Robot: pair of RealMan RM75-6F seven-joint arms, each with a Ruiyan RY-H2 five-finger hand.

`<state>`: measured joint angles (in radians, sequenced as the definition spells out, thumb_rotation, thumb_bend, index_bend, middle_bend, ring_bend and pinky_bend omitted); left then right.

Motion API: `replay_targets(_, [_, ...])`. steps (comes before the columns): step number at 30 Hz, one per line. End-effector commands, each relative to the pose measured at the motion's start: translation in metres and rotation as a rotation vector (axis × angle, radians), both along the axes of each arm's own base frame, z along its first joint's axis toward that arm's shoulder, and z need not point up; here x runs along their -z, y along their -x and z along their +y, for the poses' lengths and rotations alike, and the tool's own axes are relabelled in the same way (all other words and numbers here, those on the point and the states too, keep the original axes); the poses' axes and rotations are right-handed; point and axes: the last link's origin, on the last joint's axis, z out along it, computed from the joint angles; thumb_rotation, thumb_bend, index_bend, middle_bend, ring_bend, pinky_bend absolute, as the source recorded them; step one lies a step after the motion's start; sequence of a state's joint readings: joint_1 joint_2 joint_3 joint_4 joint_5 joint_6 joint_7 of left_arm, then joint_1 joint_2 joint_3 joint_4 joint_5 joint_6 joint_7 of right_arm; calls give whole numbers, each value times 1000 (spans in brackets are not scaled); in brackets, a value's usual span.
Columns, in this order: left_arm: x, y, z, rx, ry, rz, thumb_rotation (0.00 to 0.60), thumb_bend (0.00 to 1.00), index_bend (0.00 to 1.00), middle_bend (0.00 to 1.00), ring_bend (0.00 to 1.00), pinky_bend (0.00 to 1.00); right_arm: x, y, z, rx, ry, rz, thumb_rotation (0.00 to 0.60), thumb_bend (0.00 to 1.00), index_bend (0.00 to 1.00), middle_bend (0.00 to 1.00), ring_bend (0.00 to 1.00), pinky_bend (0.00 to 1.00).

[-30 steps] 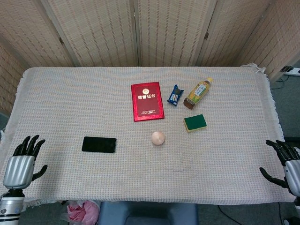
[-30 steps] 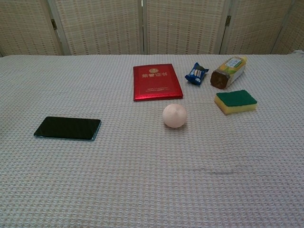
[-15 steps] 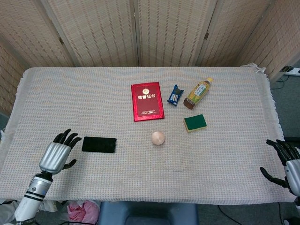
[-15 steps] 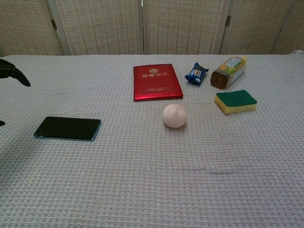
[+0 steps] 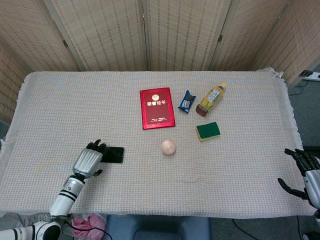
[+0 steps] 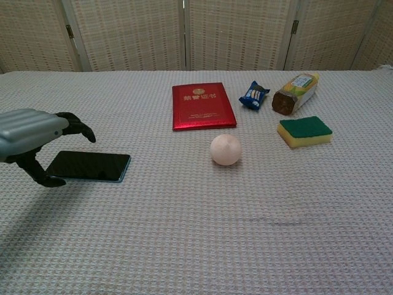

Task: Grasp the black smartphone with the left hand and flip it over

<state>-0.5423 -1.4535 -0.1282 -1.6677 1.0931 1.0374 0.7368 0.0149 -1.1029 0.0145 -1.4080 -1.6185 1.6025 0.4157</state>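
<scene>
Head view: the black smartphone [image 5: 113, 155] is seen lying flat on the cloth-covered bench [image 5: 60, 100], toward the front left, screen side dark. Its left end is overlapped by the left hand [image 5: 89, 161], whose fingers are spread and curved downward above it; nothing is grasped by this hand. In the chest view the left hand [image 6: 34, 136] is shown hovering over the left end of the smartphone [image 6: 92, 166], with the upper fingers arched above the device and the thumb lowered beside its near left corner; whether the phone is actually touched cannot be told.

The right hand [image 5: 306, 176] is seen only at the far right edge of the head view, off the bench, fingers apart and holding nothing.

Farther back near the middle a red booklet [image 5: 157, 108] is laid flat, with a small blue snack packet [image 5: 187, 101] just to its right and a bottle [image 5: 211, 98] lying on its side beyond that. A green and yellow sponge [image 5: 208, 131] is placed in front of the bottle, and a pale ball [image 5: 169, 147] rests between the booklet and the front edge, well apart from the smartphone
</scene>
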Motion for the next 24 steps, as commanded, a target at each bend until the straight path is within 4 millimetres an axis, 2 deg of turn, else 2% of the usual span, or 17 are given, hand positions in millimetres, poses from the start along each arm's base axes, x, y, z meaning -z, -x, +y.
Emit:
replay_targets(1, [13, -6, 7, -3, -1, 10, 600, 221, 249, 222, 107, 216, -1, 0, 0, 1, 2, 0, 600, 180, 136, 207, 114, 131])
replay_targets(7, [24, -8, 13, -27, -3, 33, 600, 220, 255, 227, 107, 216, -2, 2, 1, 9, 4, -1, 600, 180, 136, 207, 114, 131])
replay_targets(14, [27, -7, 15, -58, -31, 45, 600, 221, 257, 293, 160, 216, -3, 4, 1, 13, 5, -3, 600, 180, 136, 207, 114, 131])
replay_targets(24, [35, -4, 20, -101, -40, 64, 600, 220, 267, 311, 176, 216, -4, 6, 1, 19, 7, -3, 600, 180, 136, 212, 115, 131])
